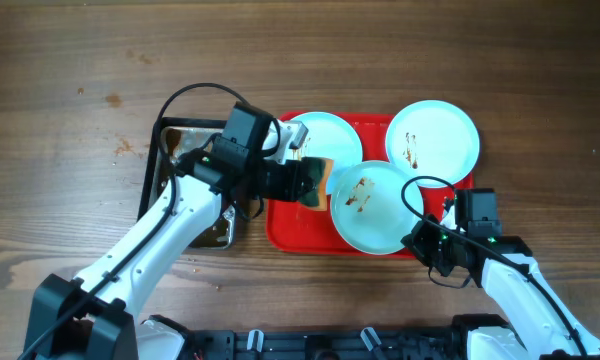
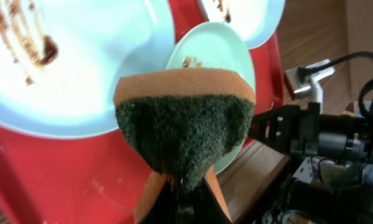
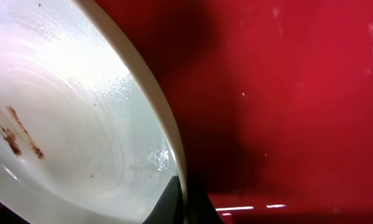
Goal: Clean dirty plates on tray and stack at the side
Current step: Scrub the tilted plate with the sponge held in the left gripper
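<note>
From my console I count three plates (image 1: pixel 437 138) (image 1: pixel 372 208) (image 1: pixel 330 132), all three smeared brown, one tray (image 1: pixel 285 228), one pan (image 1: pixel 168 140), one sponge (image 1: pixel 318 181), and two arms: left arm (image 1: pixel 170 230), right arm (image 1: pixel 525 280).

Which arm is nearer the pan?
Left. The left gripper with sponge hovers just right of the pan; the right gripper is across the tray, at a plate's rim.
</note>
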Controlling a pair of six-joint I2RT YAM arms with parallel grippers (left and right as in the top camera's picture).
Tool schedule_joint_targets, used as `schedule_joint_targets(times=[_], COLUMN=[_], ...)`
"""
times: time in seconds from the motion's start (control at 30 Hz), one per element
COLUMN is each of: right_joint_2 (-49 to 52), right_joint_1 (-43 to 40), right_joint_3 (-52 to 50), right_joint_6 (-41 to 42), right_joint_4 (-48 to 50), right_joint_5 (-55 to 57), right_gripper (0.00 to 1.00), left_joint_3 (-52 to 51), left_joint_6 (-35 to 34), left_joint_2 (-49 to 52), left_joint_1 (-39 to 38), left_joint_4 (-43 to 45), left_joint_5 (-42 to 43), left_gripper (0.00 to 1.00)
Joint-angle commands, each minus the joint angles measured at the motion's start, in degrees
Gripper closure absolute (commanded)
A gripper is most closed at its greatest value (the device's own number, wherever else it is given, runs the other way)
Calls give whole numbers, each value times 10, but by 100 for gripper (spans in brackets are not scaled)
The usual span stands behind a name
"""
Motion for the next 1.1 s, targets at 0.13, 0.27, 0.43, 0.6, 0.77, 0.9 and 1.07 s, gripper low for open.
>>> schedule_joint_targets(times=[0.13,0.27,0.43,0.6,0.77,0.9,1.07], right_joint_2=[7,8,7,7,8,8,8], right_joint_1=[1,1,1,1,1,1,1], right_joint_3=[2,2,2,2,2,2,2], right_joint_6=[-53,-33,-31,-31,-30,-30,-31], right_joint_4=[-15,-48,-45,-45,-45,-51,-58], right_joint_5=[-50,-51,-48,-44,-44,-44,-39], right_gripper=[96,96,96,96,96,96,96], left_joint_3=[4,4,4,4,4,4,7], left_joint_6=[-52,-67,-84,-127,-155,-99,-72], left_joint_2=[8,65,122,127,169,210,209], left_joint_1=[-54,-118,-172,-182,-189,-188,-188], left_joint_4=[66,73,118,159,155,151,94], left_joint_5=[0,-67,-68,-70,-95,-114,-265], left_gripper=[96,96,96,96,96,96,96])
